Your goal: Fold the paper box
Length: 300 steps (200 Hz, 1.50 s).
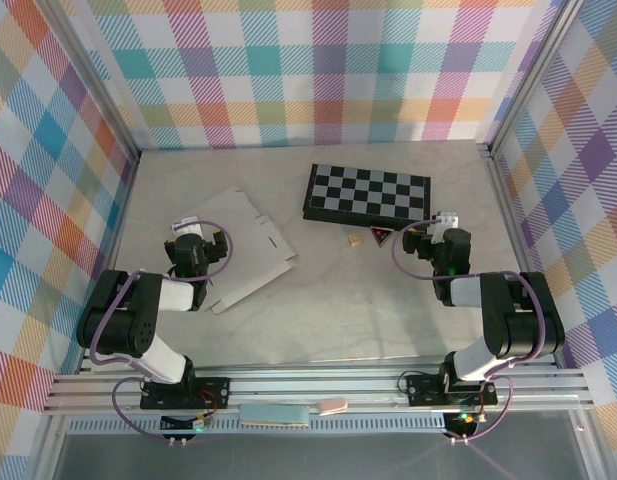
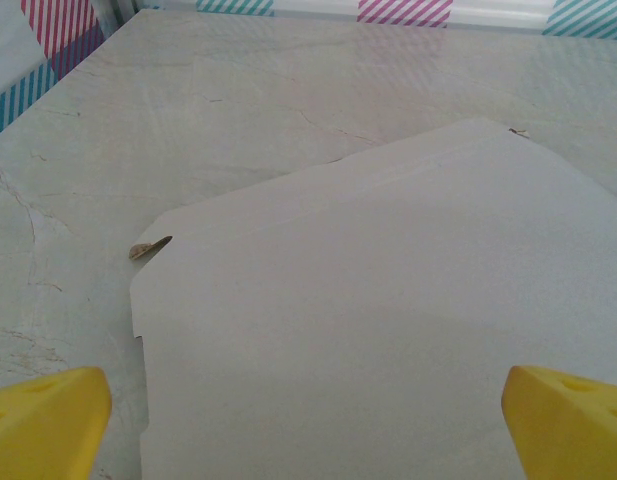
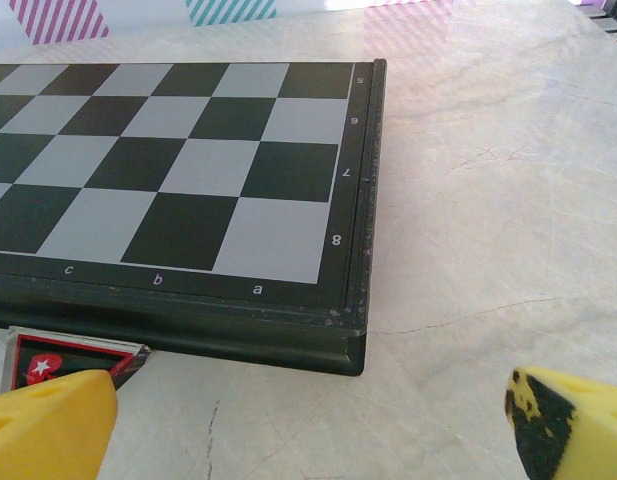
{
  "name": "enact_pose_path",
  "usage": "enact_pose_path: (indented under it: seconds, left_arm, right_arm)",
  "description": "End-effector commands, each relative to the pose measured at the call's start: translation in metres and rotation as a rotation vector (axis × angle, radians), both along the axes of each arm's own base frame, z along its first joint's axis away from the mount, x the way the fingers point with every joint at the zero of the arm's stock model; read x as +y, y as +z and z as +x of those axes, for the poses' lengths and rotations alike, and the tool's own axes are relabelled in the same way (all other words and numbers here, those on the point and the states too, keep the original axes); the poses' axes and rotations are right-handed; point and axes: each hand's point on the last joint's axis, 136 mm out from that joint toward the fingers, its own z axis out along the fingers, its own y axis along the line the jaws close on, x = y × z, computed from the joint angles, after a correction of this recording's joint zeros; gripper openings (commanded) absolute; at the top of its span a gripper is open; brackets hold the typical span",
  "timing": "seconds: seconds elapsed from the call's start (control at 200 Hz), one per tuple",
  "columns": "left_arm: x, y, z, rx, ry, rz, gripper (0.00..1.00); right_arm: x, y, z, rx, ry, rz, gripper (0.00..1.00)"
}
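Note:
The paper box [image 1: 243, 245] lies flat on the table as an unfolded pale-grey die-cut sheet, left of centre. In the left wrist view the paper box [image 2: 388, 320] spreads across the foreground under my left gripper [image 2: 308, 425], whose yellow fingertips [image 2: 43, 420] stand wide apart with nothing between them. From above, my left gripper [image 1: 192, 240] hovers over the sheet's near-left part. My right gripper [image 1: 440, 240] sits just right of the chessboard's near corner; in its wrist view the right gripper [image 3: 308, 420] is open over bare table.
A black-and-white chessboard [image 1: 368, 193] lies behind centre right; its near corner [image 3: 348, 350] is close ahead of the right fingers. A small red-and-black card [image 3: 63, 358] and a small yellow piece [image 1: 354, 238] lie by the board's front edge. Checked walls enclose the table.

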Motion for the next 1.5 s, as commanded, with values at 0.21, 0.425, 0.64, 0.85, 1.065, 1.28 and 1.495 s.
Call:
enact_pose_path:
  seconds: [0.21,0.425,0.64,0.85,1.065,1.28,1.495]
  left_arm:
    - [-0.009,0.021,-0.001,-0.043,-0.030,0.018,1.00]
    - [-0.029,0.109,-0.007,-0.171,-0.018,0.072,1.00]
    - [-0.032,0.249,0.006,-0.269,0.200,-0.134,1.00]
    - [-0.060,0.221,0.016,0.217,0.162,-0.602,0.84]
    - [-0.069,0.135,-0.024,0.595,0.183,-0.600,0.60]
    - [-0.028,0.057,-0.043,0.793,0.278,-0.559,0.50]
    - [-0.006,0.026,-0.019,0.836,0.308,-0.448,0.51]
  right_arm:
    - [-0.011,0.023,0.001,-0.045,-0.073,-0.017,0.99]
    - [-0.032,0.115,-0.013,-0.181,-0.232,-0.048,0.99]
    - [-0.034,0.307,-0.019,-0.386,-0.311,0.105,0.99]
    - [0.007,0.307,-0.018,0.015,-0.209,0.514,0.88]
    - [0.114,0.196,-0.047,0.497,0.016,0.670,0.59]
    - [0.240,0.101,-0.108,0.831,0.276,0.866,0.59]
    - [0.334,0.044,-0.135,1.031,0.428,0.880,0.61]
